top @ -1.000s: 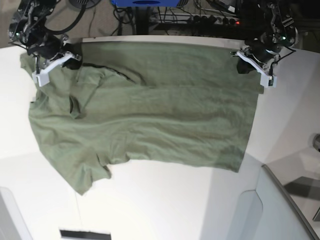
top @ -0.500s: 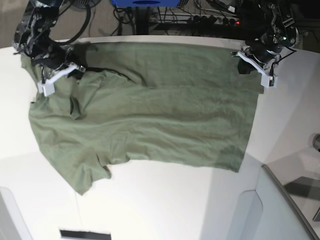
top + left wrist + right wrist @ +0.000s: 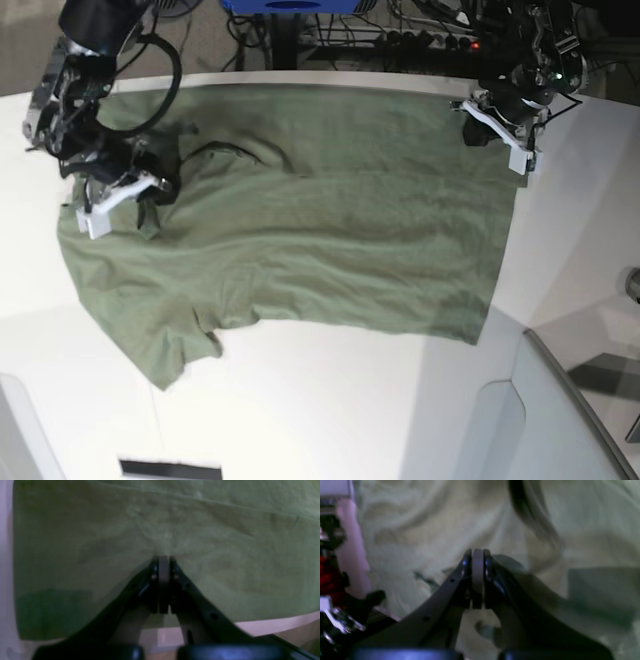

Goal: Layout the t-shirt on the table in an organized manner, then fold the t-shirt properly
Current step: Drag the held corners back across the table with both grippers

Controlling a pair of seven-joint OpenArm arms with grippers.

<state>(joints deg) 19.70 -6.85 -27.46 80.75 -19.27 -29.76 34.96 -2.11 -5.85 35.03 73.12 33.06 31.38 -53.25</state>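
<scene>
Still the layout step, judging by the rumpled collar end. T-shirt (image 3: 300,240) spread on bench (image 3: 330,410), near the far edge. Left hand (image 3: 497,135) clenched over the hem corner; right hand (image 3: 110,200) clenched on the bunched sleeve. Best to keep that sleeve pinched and draw outward, slowly.

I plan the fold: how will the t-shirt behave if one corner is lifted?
The t-shirt probably droops and drags, since it lies wrinkled and limp. It seems light and thin. It may slide easily on the smooth table.
</scene>
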